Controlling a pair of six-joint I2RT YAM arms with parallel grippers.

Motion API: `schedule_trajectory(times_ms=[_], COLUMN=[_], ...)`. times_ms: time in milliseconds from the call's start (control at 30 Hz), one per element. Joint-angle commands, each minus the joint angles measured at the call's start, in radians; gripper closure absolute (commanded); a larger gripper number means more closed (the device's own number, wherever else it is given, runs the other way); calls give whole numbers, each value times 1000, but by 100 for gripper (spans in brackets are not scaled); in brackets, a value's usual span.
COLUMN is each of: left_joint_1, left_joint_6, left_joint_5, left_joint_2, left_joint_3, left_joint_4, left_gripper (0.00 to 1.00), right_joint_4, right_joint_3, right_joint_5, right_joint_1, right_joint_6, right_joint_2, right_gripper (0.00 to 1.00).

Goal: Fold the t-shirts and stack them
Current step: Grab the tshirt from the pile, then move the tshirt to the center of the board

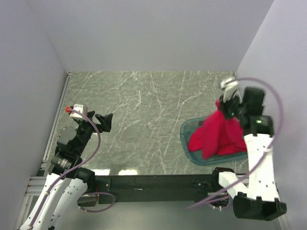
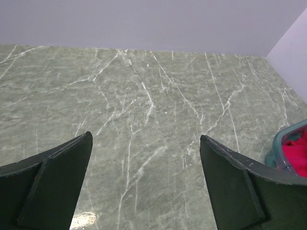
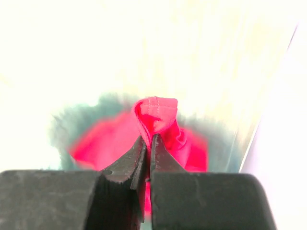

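Only its wrist view is showing the right gripper (image 3: 147,140) clamping a hem of the t-shirt (image 3: 156,111). The left gripper (image 2: 145,138) is hovering, jaws apart.

One bright red fabric t-shirt (image 1: 217,135); one shallow teal plastic tray (image 1: 185,139); one green marble-patterned table (image 1: 144,100); two white-and-black robot arms, left arm (image 1: 72,143) and right arm (image 1: 259,148); two dark two-finger grippers, left gripper (image 1: 105,120) and right gripper (image 3: 147,140).

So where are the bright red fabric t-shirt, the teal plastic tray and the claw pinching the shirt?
bright red fabric t-shirt (image 1: 215,136): top view, middle of the bunched cloth.
teal plastic tray (image 1: 183,136): top view, its left rim.
right gripper (image 3: 147,143): right wrist view, between its shut fingertips.
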Motion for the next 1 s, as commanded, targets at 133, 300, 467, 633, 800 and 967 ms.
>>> schedule_trajectory(times_ms=[133, 300, 467, 633, 800, 967], left_joint_1=[-5, -6, -6, -6, -5, -6], left_joint_6=[28, 42, 52, 63, 68, 71], left_joint_5=[23, 13, 29, 102, 121, 113], left_joint_2=[20, 26, 44, 55, 38, 38], left_joint_3=[-12, -15, -18, -16, -21, -18], left_joint_4=[45, 46, 51, 53, 54, 50], left_gripper=[1, 0, 1, 2, 2, 2], right_joint_4=[109, 365, 666, 683, 649, 688], right_joint_3=[638, 939, 1087, 1176, 1260, 1227], right_joint_5=[-505, -501, -386, -124, 149, 314], right_joint_1=[45, 45, 179, 358, 575, 689], right_joint_6=[428, 782, 1012, 1010, 843, 771], right_joint_2=[212, 358, 441, 536, 610, 677], right_gripper=[100, 100, 100, 100, 100, 100])
